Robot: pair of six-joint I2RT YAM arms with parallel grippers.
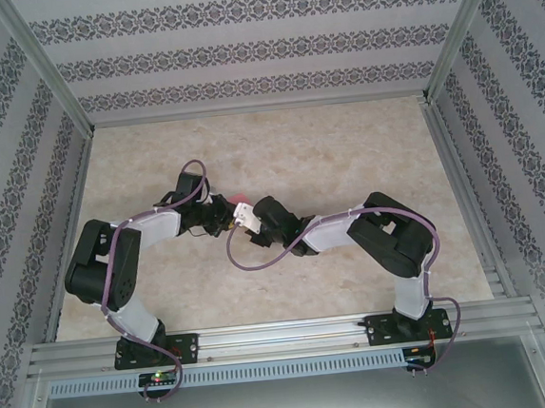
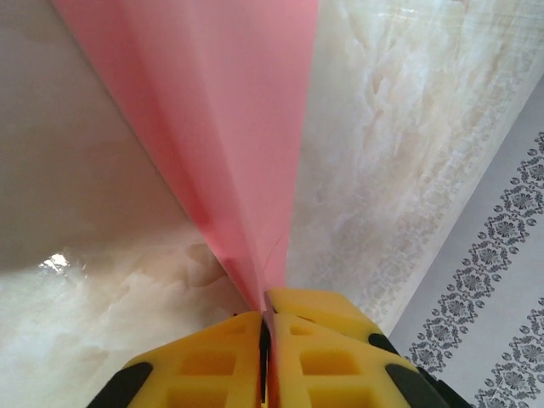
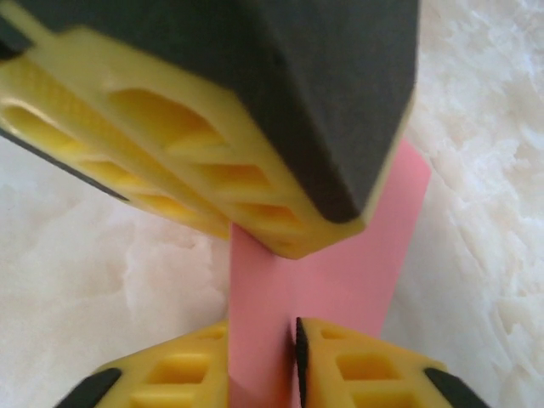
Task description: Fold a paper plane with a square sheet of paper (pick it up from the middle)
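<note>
Pressed almost flat together at the bottom of the left wrist view, the left gripper point(image 2: 266, 327) pinches the narrow end of the square sheet of paper point(image 2: 221, 127). The sheet fans out wide ahead of its fingertips.

Under both tools lies the marbled table point(image 1: 345, 159), the broadest thing in sight. The pinched end looks held clear of it, judging by the shadow to the left of the fingertips. I cannot tell whether the far edge rests on the surface.

From above, the left arm point(image 1: 106, 266) and the right arm point(image 1: 390, 232) bend inward so that the two tools meet nose to nose. A sliver of pink shows just beyond the meeting point.

The right gripper point(image 3: 263, 340) has its fingers standing apart. A band of pink fills the gap between them and runs on ahead, passing beneath the tip of the left gripper, which looms just ahead and above. Whether its pads touch the paper I cannot tell.

A long fold line point(image 2: 195, 212) runs from the left tool's pinch out along the sheet.

As for progress, the pick-up seems done and the lengthwise fold looks made or begun. The paper tapers to a pointed nose, so most of the folding appears done, and the sharpening of creases left to do.
</note>
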